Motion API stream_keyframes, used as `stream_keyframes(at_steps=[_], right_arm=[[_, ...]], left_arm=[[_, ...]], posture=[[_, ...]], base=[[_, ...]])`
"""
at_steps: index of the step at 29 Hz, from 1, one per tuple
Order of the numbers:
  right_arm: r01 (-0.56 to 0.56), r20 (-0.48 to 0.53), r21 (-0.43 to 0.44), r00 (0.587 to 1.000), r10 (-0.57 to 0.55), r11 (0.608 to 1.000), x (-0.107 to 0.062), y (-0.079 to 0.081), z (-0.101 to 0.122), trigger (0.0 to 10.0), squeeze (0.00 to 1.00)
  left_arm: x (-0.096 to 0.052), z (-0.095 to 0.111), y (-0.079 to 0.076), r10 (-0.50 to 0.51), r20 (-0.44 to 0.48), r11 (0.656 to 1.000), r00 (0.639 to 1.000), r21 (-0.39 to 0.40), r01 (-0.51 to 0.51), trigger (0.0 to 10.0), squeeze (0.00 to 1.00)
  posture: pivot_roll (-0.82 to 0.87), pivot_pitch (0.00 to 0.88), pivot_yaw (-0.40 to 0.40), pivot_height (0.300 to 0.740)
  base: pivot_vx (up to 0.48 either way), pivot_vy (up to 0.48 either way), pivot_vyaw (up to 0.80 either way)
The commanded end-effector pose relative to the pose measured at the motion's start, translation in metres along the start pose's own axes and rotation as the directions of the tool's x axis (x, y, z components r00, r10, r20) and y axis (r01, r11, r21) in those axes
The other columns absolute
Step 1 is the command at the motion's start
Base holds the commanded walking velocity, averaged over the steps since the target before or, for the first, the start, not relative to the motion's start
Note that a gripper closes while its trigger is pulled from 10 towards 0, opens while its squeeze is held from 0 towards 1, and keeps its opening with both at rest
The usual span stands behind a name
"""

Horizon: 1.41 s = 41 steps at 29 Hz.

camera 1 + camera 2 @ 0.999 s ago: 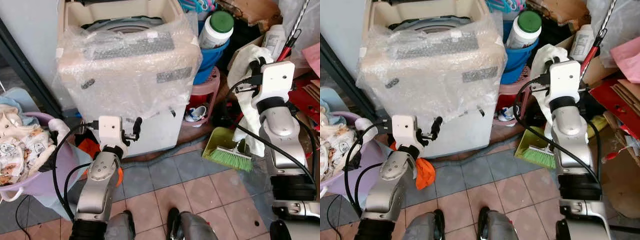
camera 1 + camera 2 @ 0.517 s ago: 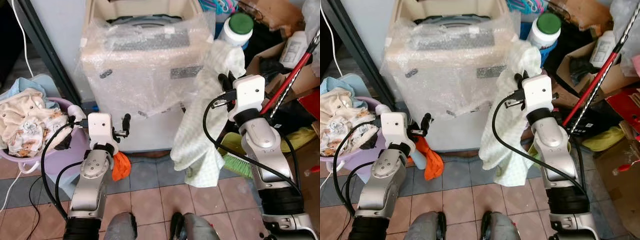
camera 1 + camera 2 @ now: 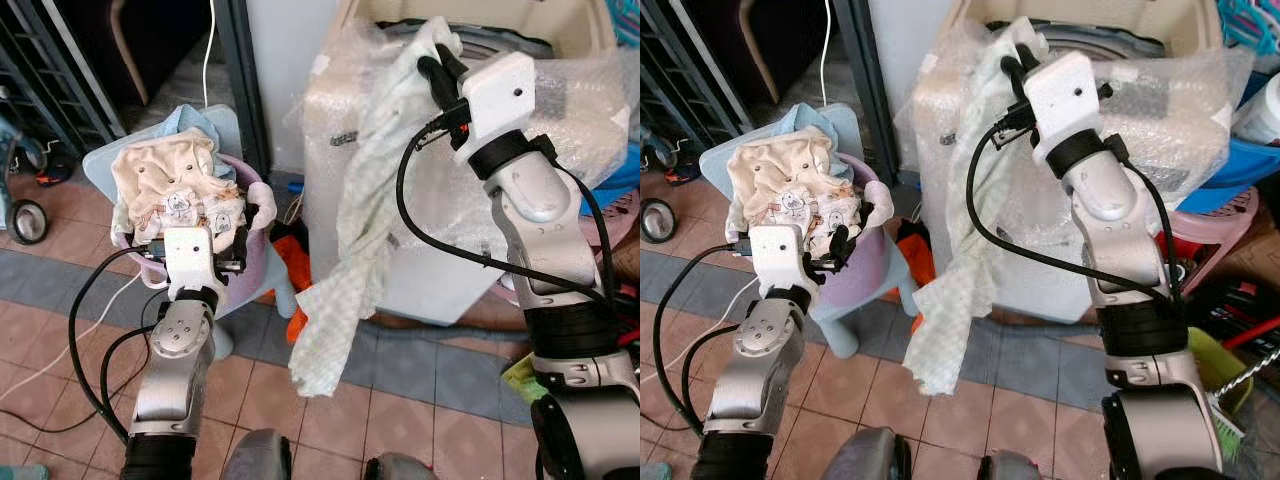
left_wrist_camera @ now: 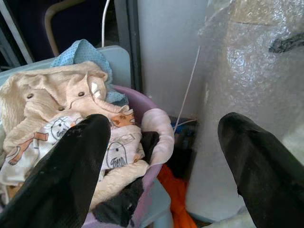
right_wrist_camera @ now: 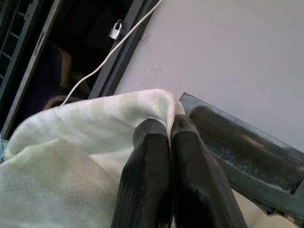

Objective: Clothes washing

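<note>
Your right gripper (image 3: 433, 68) is clenched on the pale green cloth (image 3: 345, 260), which drapes down the washing machine (image 3: 1160, 130) front at its 12 o'clock rim. Your left gripper (image 4: 161, 156) is released beside the laundry basket (image 3: 250, 262).

My silver arms end in white wrist blocks; black cables loop from each. My left gripper (image 4: 161, 175) and right gripper (image 5: 170, 137) have black fingers.

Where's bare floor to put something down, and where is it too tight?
Bare tile lies in front of the washing machine, between the hanging pale green cloth and the right arm, and out to the left of the left arm. It is crowded between the purple basket and the machine, where an orange garment and a cable sit.
</note>
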State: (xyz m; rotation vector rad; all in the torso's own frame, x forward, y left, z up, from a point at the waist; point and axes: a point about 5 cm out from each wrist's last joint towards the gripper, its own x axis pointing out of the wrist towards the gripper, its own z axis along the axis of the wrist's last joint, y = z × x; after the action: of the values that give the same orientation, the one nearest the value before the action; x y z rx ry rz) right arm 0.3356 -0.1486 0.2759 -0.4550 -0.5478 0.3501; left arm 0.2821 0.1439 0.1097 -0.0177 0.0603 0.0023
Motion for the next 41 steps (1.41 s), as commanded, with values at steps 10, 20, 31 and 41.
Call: stream_keyframes(at_steps=[10, 20, 31, 41], right_arm=[[0.032, -0.008, -0.014, 0.999, -0.032, 0.999, -0.005, -0.011, -0.002, 10.0, 0.00], [0.032, -0.008, -0.014, 0.999, -0.032, 0.999, -0.005, -0.011, -0.002, 10.0, 0.00], [0.133, -0.031, -0.098, 0.990, -0.136, 0.986, 0.048, -0.073, 0.013, 10.0, 0.00], [0.044, -0.079, -0.172, 0.995, -0.058, 0.984, 0.085, -0.080, 0.033, 10.0, 0.00]], left_arm=[[0.000, 0.000, -0.009, -0.032, 0.000, 0.999, 0.999, 0.001, 0.032, 10.0, 0.00], [0.000, 0.000, -0.009, -0.032, 0.000, 0.999, 0.999, 0.001, 0.032, 10.0, 0.00], [0.001, -0.004, -0.018, -0.062, -0.034, 0.997, 0.997, -0.054, 0.061, 10.0, 0.00], [0.002, -0.005, -0.023, -0.082, -0.037, 0.995, 0.996, -0.059, 0.080, 10.0, 0.00]], posture=[[-0.04, 0.084, 0.016, 0.740], [-0.04, 0.084, 0.016, 0.740], [-0.03, 0.078, 0.002, 0.740], [-0.03, 0.065, -0.009, 0.740]], base=[[0.454, 0.000, 0.00], [0.454, 0.000, 0.00], [0.248, 0.000, 0.00], [0.000, 0.000, 0.00]])
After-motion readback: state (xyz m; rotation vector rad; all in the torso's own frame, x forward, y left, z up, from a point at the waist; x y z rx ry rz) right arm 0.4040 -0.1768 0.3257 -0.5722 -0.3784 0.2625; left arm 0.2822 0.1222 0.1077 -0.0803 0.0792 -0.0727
